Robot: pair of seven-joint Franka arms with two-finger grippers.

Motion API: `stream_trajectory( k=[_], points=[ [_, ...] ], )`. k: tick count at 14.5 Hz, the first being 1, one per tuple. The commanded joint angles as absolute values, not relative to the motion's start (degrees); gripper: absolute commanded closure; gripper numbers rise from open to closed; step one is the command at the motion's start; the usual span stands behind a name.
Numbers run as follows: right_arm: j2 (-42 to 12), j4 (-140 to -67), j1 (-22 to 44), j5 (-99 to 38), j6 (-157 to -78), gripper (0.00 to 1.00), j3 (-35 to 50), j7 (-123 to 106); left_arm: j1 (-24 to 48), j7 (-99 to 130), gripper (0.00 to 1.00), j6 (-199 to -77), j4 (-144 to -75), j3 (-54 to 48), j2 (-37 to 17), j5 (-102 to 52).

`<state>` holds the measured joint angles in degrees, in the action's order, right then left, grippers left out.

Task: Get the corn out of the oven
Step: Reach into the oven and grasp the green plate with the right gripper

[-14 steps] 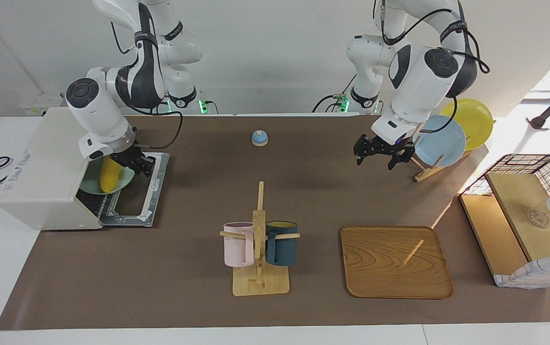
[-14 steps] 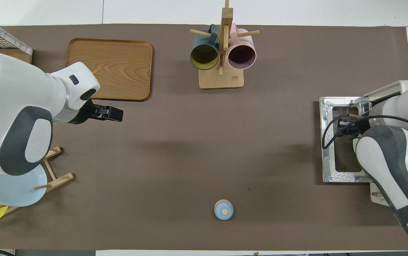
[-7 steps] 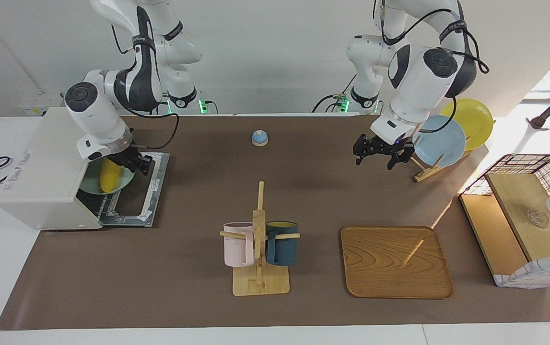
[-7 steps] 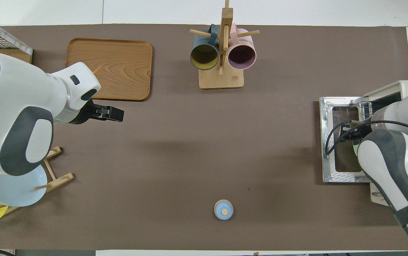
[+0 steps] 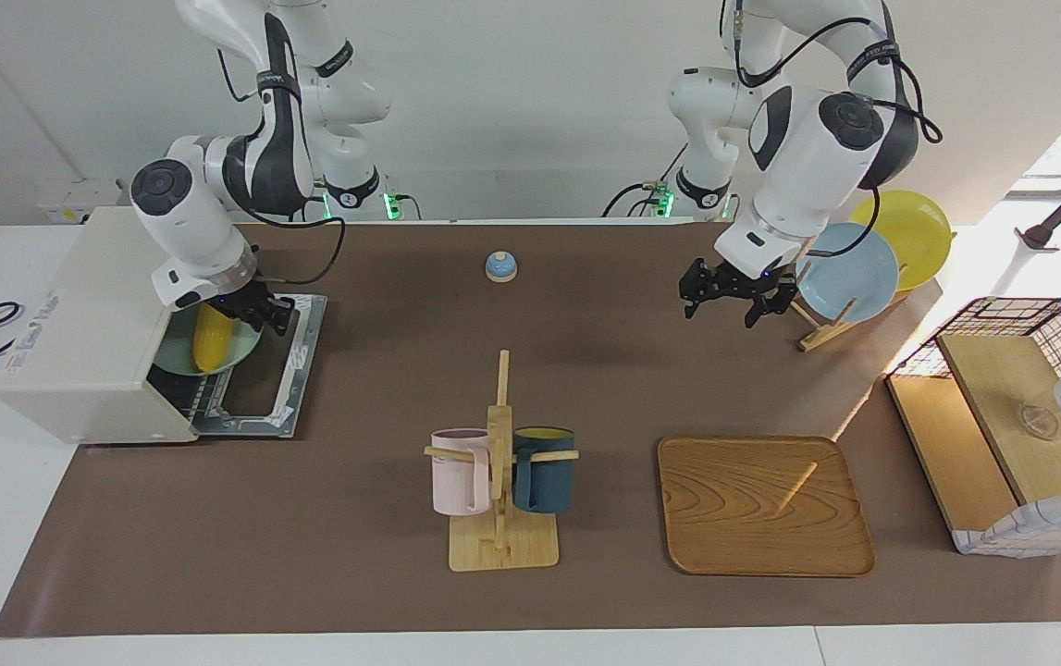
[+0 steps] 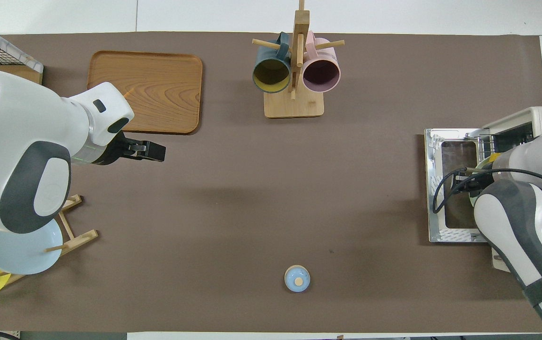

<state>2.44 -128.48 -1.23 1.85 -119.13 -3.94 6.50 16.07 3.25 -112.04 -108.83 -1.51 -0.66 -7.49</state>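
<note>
Corn [image 5: 209, 337]: smooth yellow tapered cob, lay on a round pale green plate [image 5: 239, 350] in the oven mouth.
Oven [image 5: 77, 333]: boxy, off-white; door lay open; top lettering was unreadable.
Right tool [image 5: 257, 314]: at the corn's 2 o'clock end; grip state I cannot tell.
Left tool [image 5: 735, 294]: waited, fingers wide, over the brown surface [image 5: 400, 324].

Boxy off-white toaster oven [image 5: 77, 342] mouth crowded by right end effector [image 5: 257, 313] over the dropped glass door [image 5: 276, 365]. Open brown desk [image 5: 382, 314] stretch toward wooden mug rack [image 5: 500, 462].

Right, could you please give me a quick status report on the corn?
Right claw at the corn, which lies on a green plate in the open oven. Left claw waits over the table. Nothing in the way.
</note>
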Motion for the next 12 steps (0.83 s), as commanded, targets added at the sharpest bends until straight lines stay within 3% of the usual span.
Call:
stream_trajectory(
  k=[1, 8, 10, 12],
  points=[
    [4.0, -130.4, -2.0, 4.8, -120.1, 0.57, -3.6, 5.1, 16.6, 3.0, 0.00, -113.3, -109.8, -1.0, -0.3, -8.7],
    [4.0, -129.8, -2.8, 7.7, -118.9, 0.59, -3.5, 5.0, 16.6, 3.0, 0.00, -113.5, -109.8, -1.0, -0.3, -8.7],
    [4.3, -130.7, -2.9, 7.7, -119.4, 0.67, -3.5, 5.0, 16.6, 3.0, 0.00, -113.5, -109.7, -1.0, -0.3, -8.7],
    [4.5, -130.9, -2.9, 7.7, -119.4, 0.83, -3.5, 4.9, 16.6, 3.0, 0.00, -113.5, -109.7, -1.0, -0.3, -8.8]
  ],
)
